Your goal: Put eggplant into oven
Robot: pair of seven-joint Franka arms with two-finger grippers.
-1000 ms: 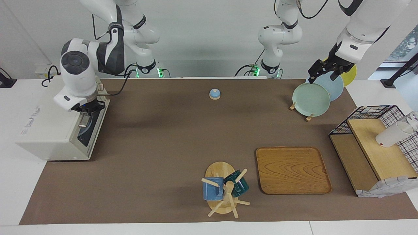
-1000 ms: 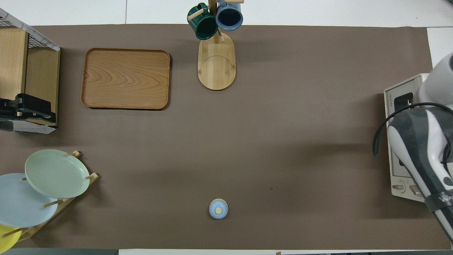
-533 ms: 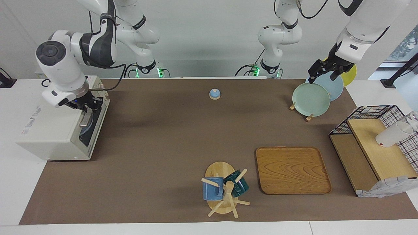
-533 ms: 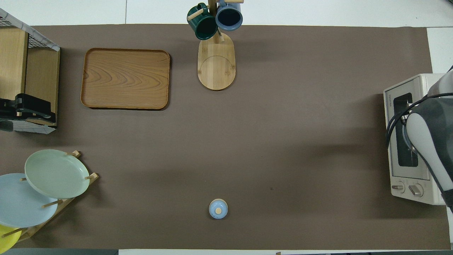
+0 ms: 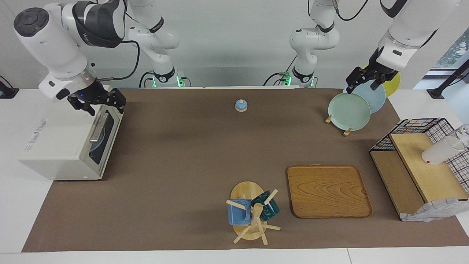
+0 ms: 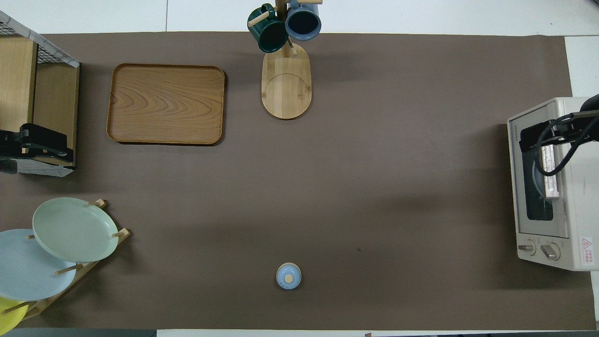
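The cream-white oven [image 5: 55,146] stands at the right arm's end of the table, its dark glass door [image 5: 98,146] shut and the metal bar handle [image 5: 97,129] along the door's top. It also shows in the overhead view [image 6: 561,206]. The eggplant is not in view. My right gripper [image 5: 98,103] hangs open and empty just above the top edge of the oven's door; it also shows in the overhead view [image 6: 552,133]. My left gripper [image 5: 361,87] waits open and empty over the wire-and-wood shelf.
A plate rack [image 5: 335,123] holds green, blue and yellow plates. There is also a small blue lidded pot [image 5: 240,105], a wooden tray [image 5: 328,190], a mug tree [image 5: 251,214] with two mugs, and a wire-and-wood shelf [image 5: 421,165] with a white cup [image 5: 439,152].
My right gripper has lifted off the oven's door handle and risen above the oven's top edge. The left arm has not moved.
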